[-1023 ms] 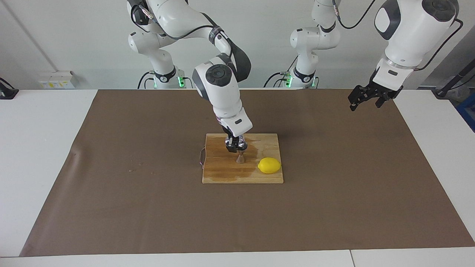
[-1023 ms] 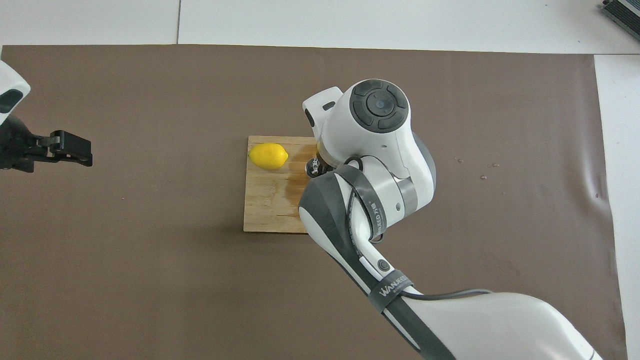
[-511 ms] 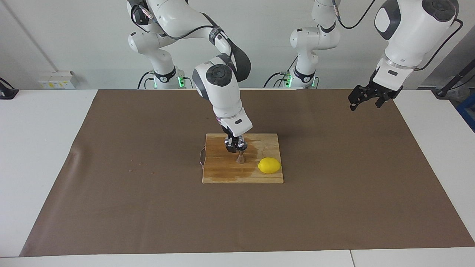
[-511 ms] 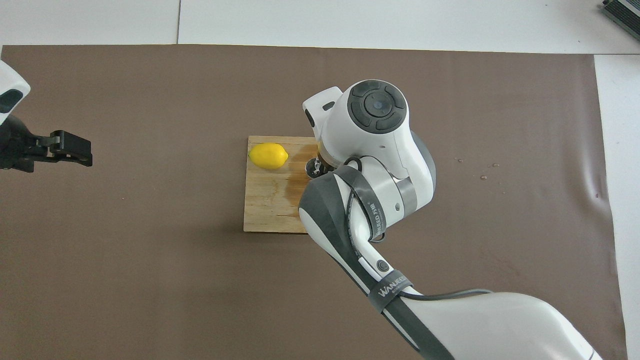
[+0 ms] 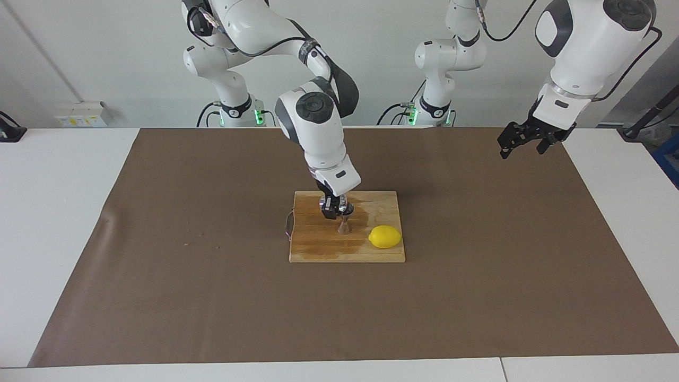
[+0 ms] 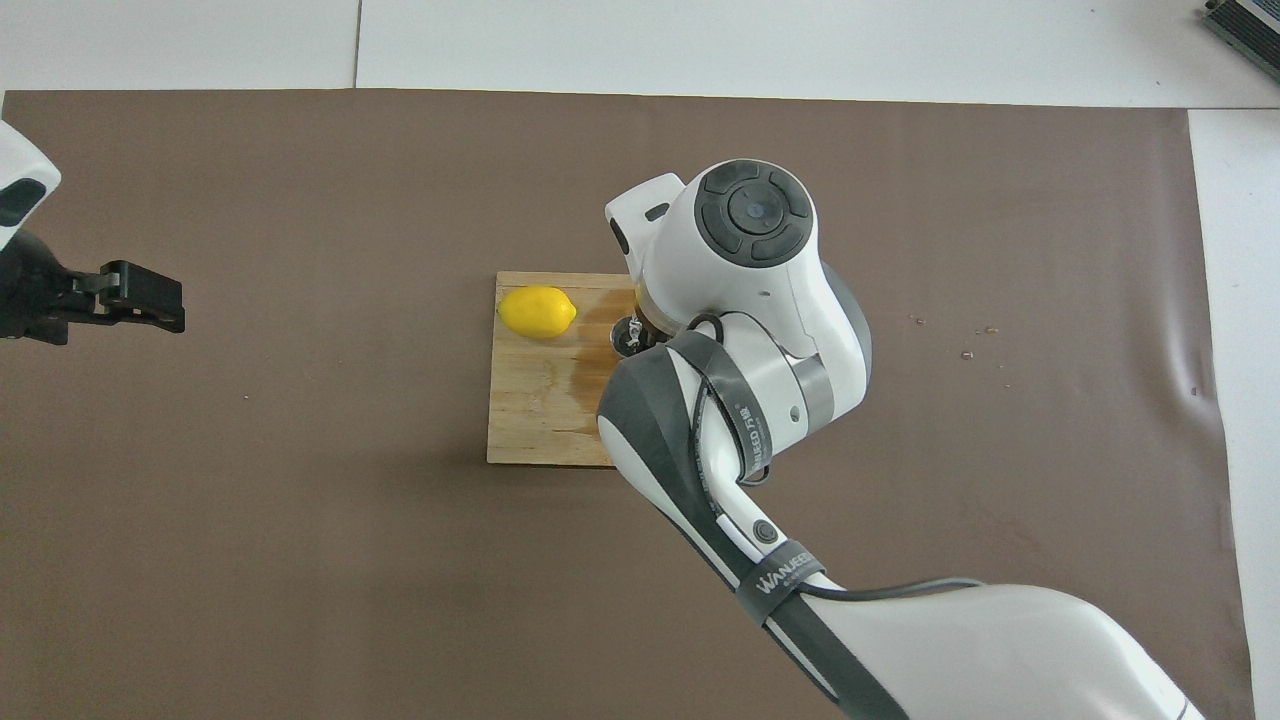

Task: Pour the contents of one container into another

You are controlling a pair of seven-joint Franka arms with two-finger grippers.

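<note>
The right end effector, clamped on the cup, holds it over the jigger; the left end effector waits, fingers apart.

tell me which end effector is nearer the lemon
Right. The right end effector is over the cutting board, just above the jigger beside the lemon. The left end effector waits in the air over the mat's edge at the left arm's end.
</note>
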